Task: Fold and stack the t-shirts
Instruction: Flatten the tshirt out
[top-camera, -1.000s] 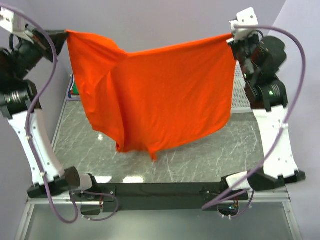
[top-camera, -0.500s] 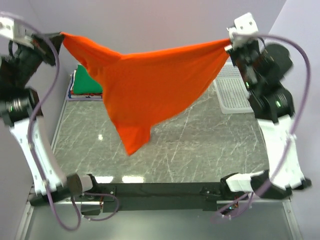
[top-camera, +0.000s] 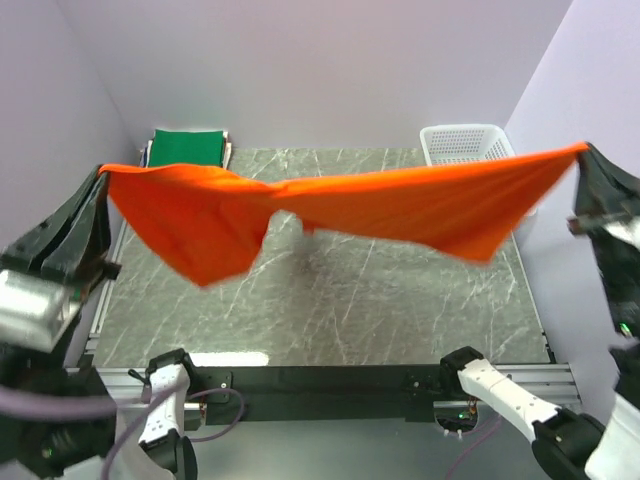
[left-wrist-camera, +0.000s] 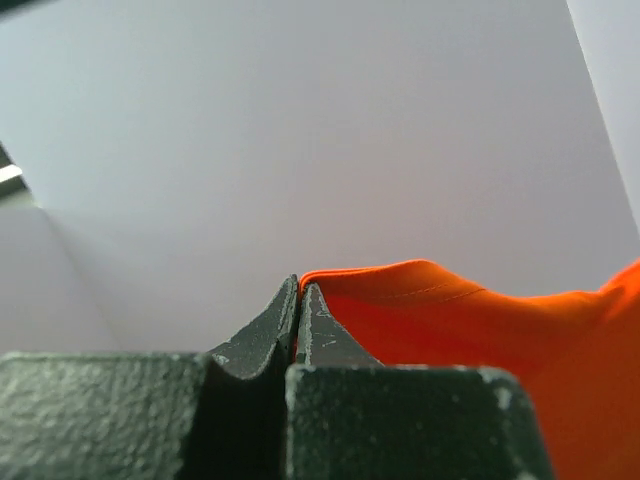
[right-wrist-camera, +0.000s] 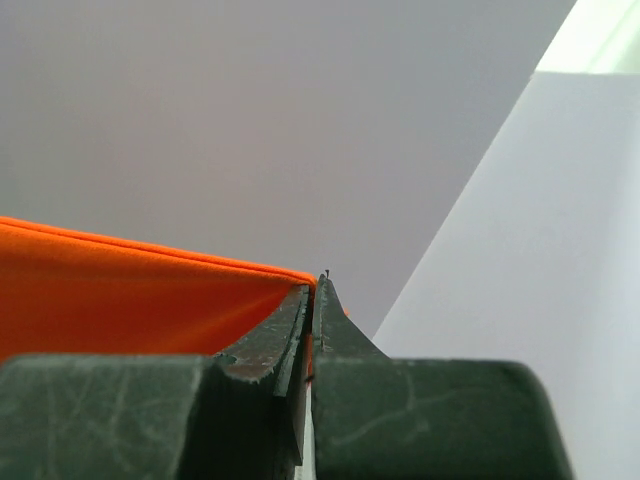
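Note:
A bright orange t-shirt (top-camera: 400, 205) hangs stretched in the air across the table, held at both ends. My left gripper (top-camera: 102, 172) is shut on its left corner, and the cloth (left-wrist-camera: 470, 330) shows right beside the closed fingertips. My right gripper (top-camera: 583, 150) is shut on the right corner, with the orange hem (right-wrist-camera: 130, 290) running off to the left of the fingers. A loose part of the shirt sags down at the left (top-camera: 200, 245). A folded green t-shirt (top-camera: 187, 148) lies at the table's far left corner.
A white lattice basket (top-camera: 462, 143) stands at the far right corner against the wall. The grey marbled table (top-camera: 330, 300) lies below the shirt. Lilac walls close in at the back and on both sides.
Both arms have swung toward the camera and spread apart, pulling the orange shirt from a hanging sheet into a flatter, stretched band. The green shirt and basket are now less blocked from view.

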